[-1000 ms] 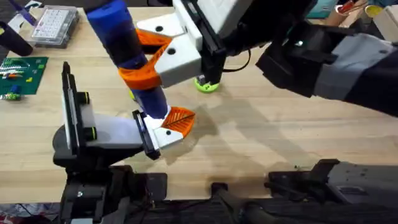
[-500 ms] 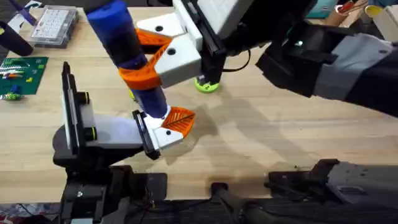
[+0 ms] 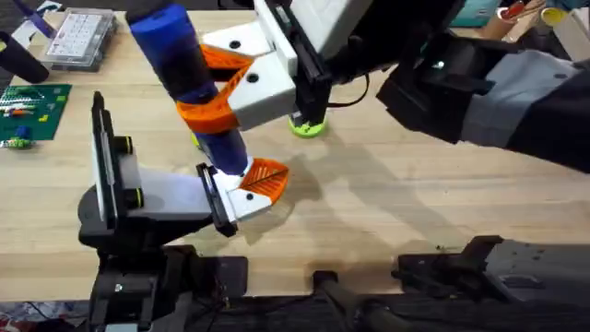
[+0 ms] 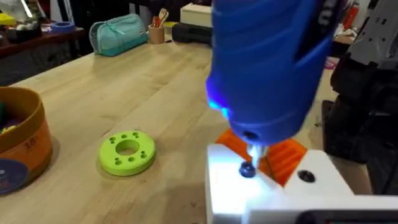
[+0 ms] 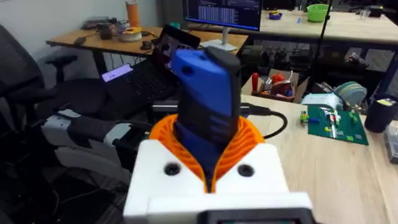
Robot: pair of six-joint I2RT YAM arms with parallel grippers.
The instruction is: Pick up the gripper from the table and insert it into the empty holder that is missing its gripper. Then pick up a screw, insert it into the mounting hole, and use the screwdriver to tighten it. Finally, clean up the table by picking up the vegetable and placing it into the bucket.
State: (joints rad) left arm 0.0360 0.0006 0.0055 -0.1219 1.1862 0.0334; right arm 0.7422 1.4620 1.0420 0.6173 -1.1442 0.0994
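**Screwdriver bit on the screw, held by the right gripper**

The right gripper reaches across from the right side of the desk and its jaws are clenched on the screwdriver, orange ribbed pads wrapping the blue body on both sides. The screwdriver stands tilted, its top leaning toward the far left, its tip pointing down at the white gripper piece with an orange pad that sits in the black holder near the front left of the desk.

In the left wrist view the thin metal bit touches a dark screw seated in the white piece, and a blue light glows at the screwdriver's lower end. A 2nd dark hole lies just beside it to the right.

The left arm's own jaws are closed.

The bucket stands on the desk near a lime-green disc with holes; the 2 are apart. The disc also shows past the right gripper in the overhead view. A green circuit board and a clear parts box lie at the far left.
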